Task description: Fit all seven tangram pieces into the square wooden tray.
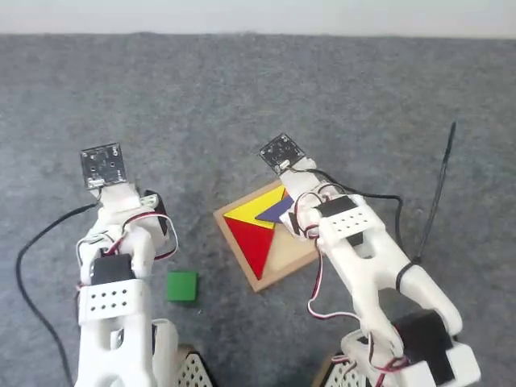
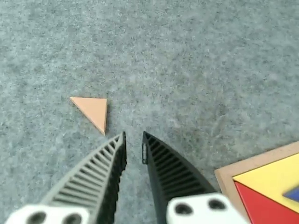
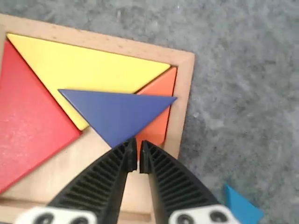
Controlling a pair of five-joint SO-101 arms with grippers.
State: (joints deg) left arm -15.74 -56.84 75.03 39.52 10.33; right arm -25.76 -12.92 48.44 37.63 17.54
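the right end effector (image 3: 135,151) pinched the near corner of the blue triangle (image 3: 117,112). its long side ran sideways beyond, over the yellow piece (image 3: 84,65) and the orange piece (image 3: 161,123) in the tray (image 3: 184,102). the left end effector (image 2: 133,137), slightly spread, held nothing.

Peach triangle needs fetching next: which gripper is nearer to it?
Left. The peach triangle lies just ahead of the left gripper, jaws nearly shut; the right gripper is over the tray, shut on the blue triangle.
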